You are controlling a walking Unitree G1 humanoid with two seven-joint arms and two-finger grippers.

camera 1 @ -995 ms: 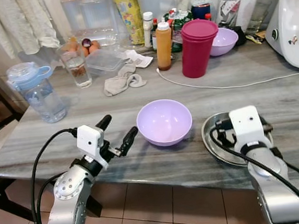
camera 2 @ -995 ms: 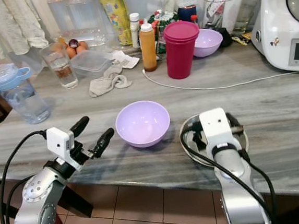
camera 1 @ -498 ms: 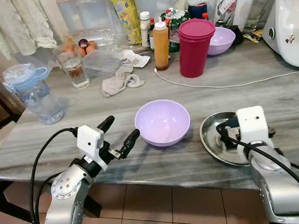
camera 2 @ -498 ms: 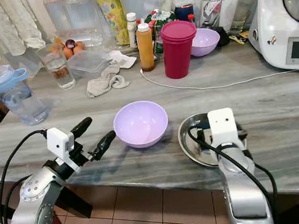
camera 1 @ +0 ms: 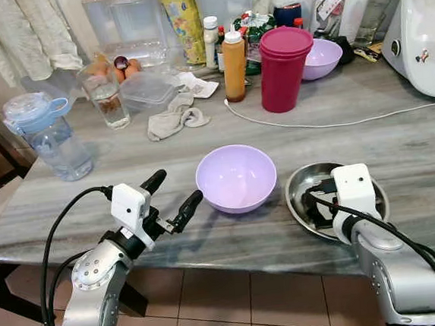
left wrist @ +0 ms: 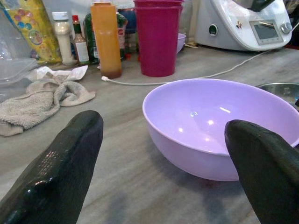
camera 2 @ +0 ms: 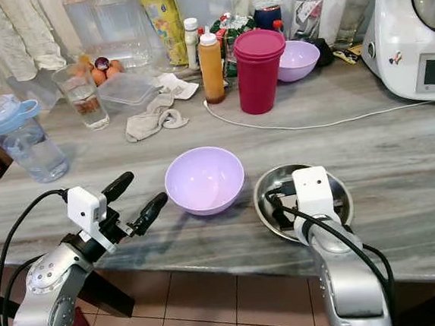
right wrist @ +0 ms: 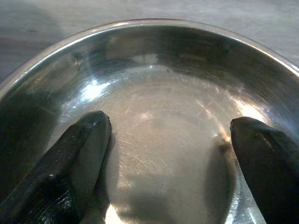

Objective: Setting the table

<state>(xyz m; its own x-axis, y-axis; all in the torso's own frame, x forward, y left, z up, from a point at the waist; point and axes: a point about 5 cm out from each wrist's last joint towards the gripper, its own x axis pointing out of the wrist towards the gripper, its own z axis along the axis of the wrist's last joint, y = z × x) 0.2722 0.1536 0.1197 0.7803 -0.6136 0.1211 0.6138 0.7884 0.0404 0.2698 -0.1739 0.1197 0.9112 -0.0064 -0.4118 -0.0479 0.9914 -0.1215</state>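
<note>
right gripper (right wrist: pixel 170 154) spread wide inside shallow round steel dish (camera 1: pixel 299 186) | likely light, slick (pinch rim, 6 o'clock) | left gripper (camera 1: pixel 171 194) wide, 9 o'clock of lilac plastic bowl (camera 1: pixel 236 176)

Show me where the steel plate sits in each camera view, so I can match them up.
Left eye view: steel plate at lower right on the counter, under the right gripper.
Right eye view: lower right of centre, beside the purple bowl.
Left wrist view: a sliver of rim at the right edge, behind the bowl.
Right wrist view: its shiny inside spans the picture, with open fingers over it.
Shared landmark: the purple bowl.
</note>
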